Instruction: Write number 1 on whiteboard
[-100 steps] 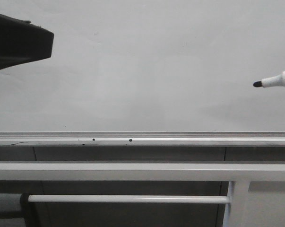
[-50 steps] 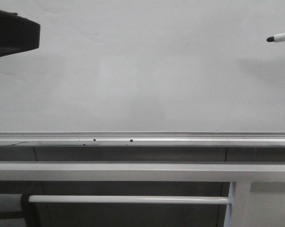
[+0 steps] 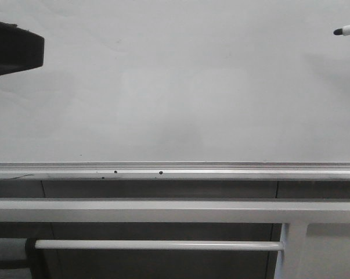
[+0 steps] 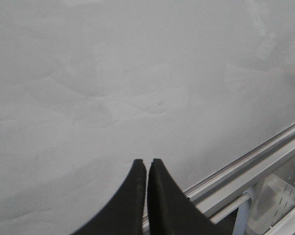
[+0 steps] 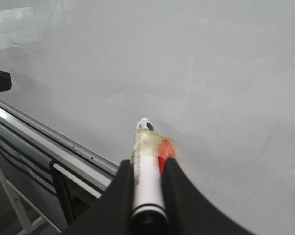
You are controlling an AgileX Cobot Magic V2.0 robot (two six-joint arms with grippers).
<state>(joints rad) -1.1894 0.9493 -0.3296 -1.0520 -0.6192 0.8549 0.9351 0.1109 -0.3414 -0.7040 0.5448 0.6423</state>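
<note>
Across most of the front view lies the whiteboard, a pale grey-white sheet with faint smudges and wipe marks but no black stroke visible on it in any view. Along its near edge runs a silver rail bearing two small dark dots. Below the rail are white metal bars, one broad and one thin, with dark shadow between them. The left pincer shows as a dark shape at the left edge of the front view; its wrist camera has the two black fingers pressed nearly together with only a hairline gap, nothing between them, over the board near the rail. The right pincer is closed around a white marker, whose barrel carries yellowish tape and a red patch. The marker's dark tip enters the front view at the upper right edge, over the board; whether it touches the surface cannot be told.
</note>
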